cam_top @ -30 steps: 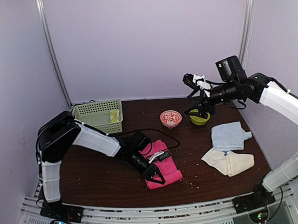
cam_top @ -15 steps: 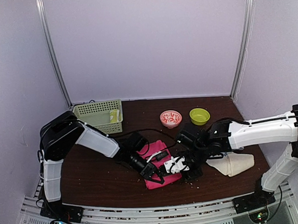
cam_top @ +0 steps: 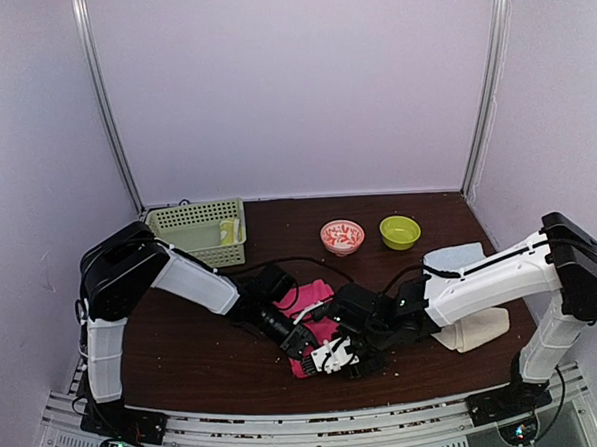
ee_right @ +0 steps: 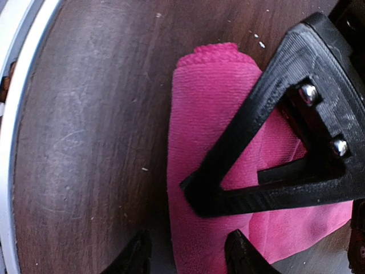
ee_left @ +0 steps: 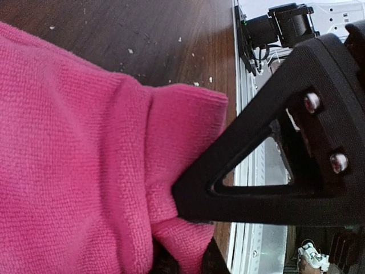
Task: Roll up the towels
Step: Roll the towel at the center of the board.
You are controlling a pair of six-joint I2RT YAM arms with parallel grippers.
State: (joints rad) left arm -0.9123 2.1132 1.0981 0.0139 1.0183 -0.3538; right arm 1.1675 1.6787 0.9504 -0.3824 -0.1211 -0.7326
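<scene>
The pink towel (cam_top: 310, 298) lies partly folded near the table's front edge, and it fills the left wrist view (ee_left: 74, 142). My left gripper (cam_top: 303, 341) is shut on a fold at the towel's near end, with cloth pinched between its tips (ee_left: 181, 265). My right gripper (cam_top: 338, 358) is just beside it. It is open and straddles the towel's rolled edge (ee_right: 211, 103), one tip over bare wood and the other over cloth (ee_right: 188, 257). The light blue towel (cam_top: 456, 257) and the cream towel (cam_top: 482, 326) lie at the right, partly behind the right arm.
A green basket (cam_top: 183, 222) at the back left holds a yellow towel (cam_top: 229, 230). A red-patterned bowl (cam_top: 341, 235) and a green bowl (cam_top: 399, 231) stand at the back. The metal rail (cam_top: 289, 424) runs along the table's front edge, close to both grippers.
The right arm swung from the back right, near the green bowl, down to the pink towel beside the left gripper, and its jaws narrowed. The left gripper stayed shut on the towel.
</scene>
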